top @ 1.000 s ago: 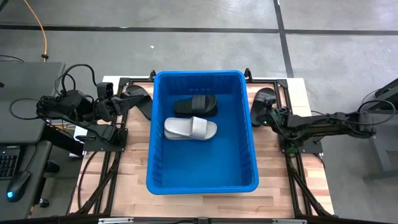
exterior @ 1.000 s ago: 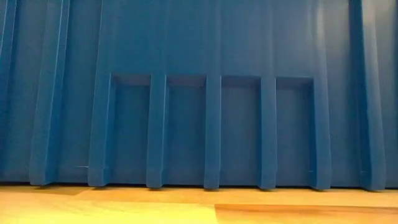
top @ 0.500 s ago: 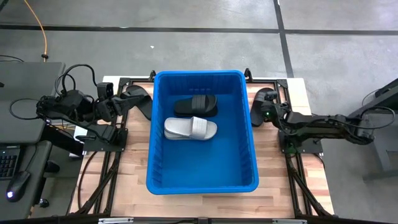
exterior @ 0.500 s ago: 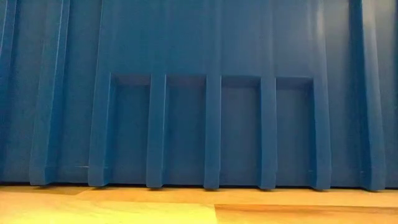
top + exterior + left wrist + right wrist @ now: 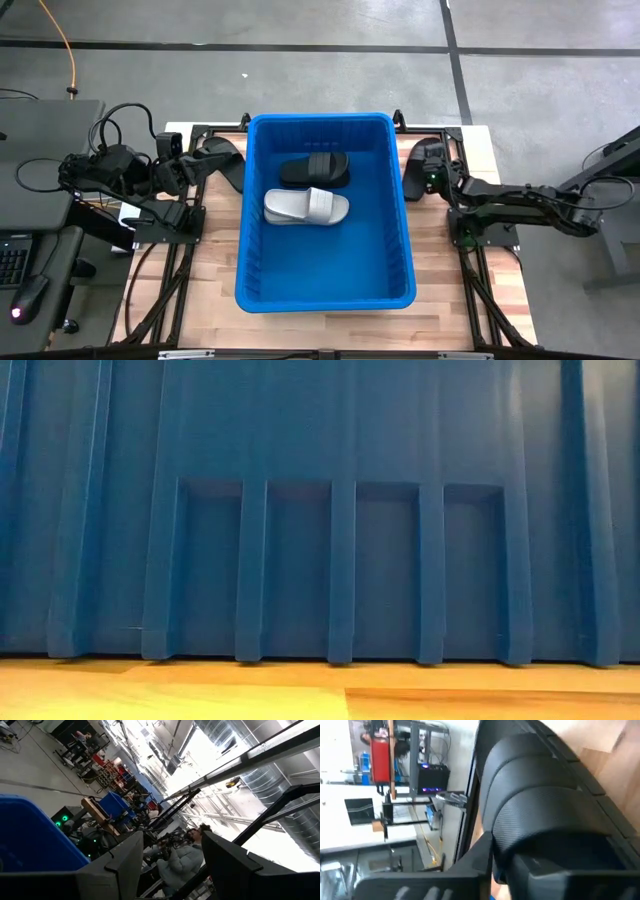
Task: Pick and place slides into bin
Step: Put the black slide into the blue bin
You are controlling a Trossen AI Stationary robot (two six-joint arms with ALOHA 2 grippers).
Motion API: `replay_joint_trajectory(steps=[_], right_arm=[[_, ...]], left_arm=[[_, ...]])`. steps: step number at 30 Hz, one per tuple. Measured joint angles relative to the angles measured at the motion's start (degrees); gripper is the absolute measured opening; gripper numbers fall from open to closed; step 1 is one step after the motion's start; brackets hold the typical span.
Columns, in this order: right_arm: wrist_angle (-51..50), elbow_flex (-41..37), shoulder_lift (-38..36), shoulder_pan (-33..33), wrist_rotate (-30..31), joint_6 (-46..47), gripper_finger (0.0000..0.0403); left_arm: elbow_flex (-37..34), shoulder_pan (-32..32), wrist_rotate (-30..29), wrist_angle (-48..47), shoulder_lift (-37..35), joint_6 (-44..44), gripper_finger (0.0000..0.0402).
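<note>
Nearest the low camera, the ribbed wall of the blue bin (image 5: 330, 510) fills the view, standing on the wooden table (image 5: 200, 695). From above, the bin (image 5: 400, 240) sits mid-table with 2 slides in its far half: a light grey slide (image 5: 306, 206), and just beyond it a black slide (image 5: 315, 169).

On the right of the bin, the right gripper (image 5: 428, 172) is down over another black slide (image 5: 414, 172) lying on the table close against the bin's outer wall. The right wrist view shows that slide's wide textured strap (image 5: 540, 815) very close, between the dark fingers; whether they have closed on it I cannot tell.

The step in hand looks like the pick of this slide. To do it well, the fingers should close across the strap, not the sole edge, then lift straight up until the sole clears the rim before swinging inward.

At the far left corner, the left gripper (image 5: 180, 172) waits beside 1 more black slide (image 5: 222, 160), its fingers (image 5: 125, 865) spread apart and holding nothing.
</note>
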Motion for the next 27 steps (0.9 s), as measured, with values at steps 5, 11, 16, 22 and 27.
replay_joint_trajectory(steps=[5,11,16,22,27], right_arm=[[0.51,-0.01,-0.02,0.04,-2.1,-3.45,0.0005],[3.63,0.37,-1.84,0.28,-2.21,-8.41,0.0003],[-3.17,4.5,-5.59,0.13,-1.38,-13.28,0.0001],[-22.27,15.57,-8.89,0.13,-2.42,-22.26,0.0001],[-30.14,26.93,-9.95,0.13,-2.55,-34.34,0.0]], left_arm=[[0.0,0.0,0.0,0.01,0.0,0.44,0.0193],[0.0,0.0,-0.02,0.01,0.0,2.05,0.0193],[0.0,0.0,-1.38,-0.09,-0.01,2.16,0.0193],[0.0,0.0,-3.24,-0.71,-0.02,2.16,0.0193],[0.0,0.0,-6.27,-2.58,-0.02,2.03,0.0193]])
